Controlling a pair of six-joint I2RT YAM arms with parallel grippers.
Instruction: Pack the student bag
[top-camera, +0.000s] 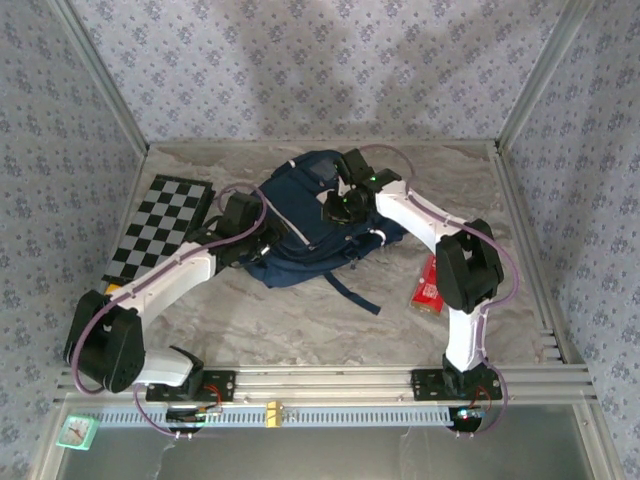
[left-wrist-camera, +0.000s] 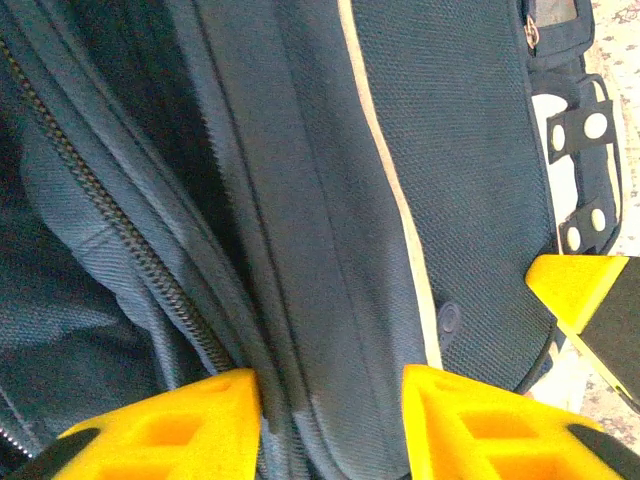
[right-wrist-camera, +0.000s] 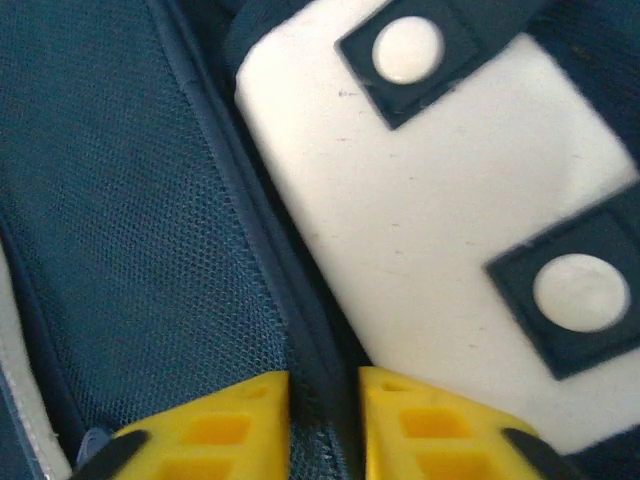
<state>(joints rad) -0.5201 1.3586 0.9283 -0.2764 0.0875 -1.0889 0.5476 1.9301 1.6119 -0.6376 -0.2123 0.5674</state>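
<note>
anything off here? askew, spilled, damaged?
Nothing spilled or visibly damaged. Two minor things: the bag lies slumped flat mid-table with one strap trailing loose toward the near edge, and a red packet sits partly tucked under the right arm, where it could get nudged.

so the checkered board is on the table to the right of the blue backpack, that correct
Not quite. The checkered board is on the table, but to the left of the student bag, not the right. The top external view shows it; what lies to the right is a red packet.
</note>
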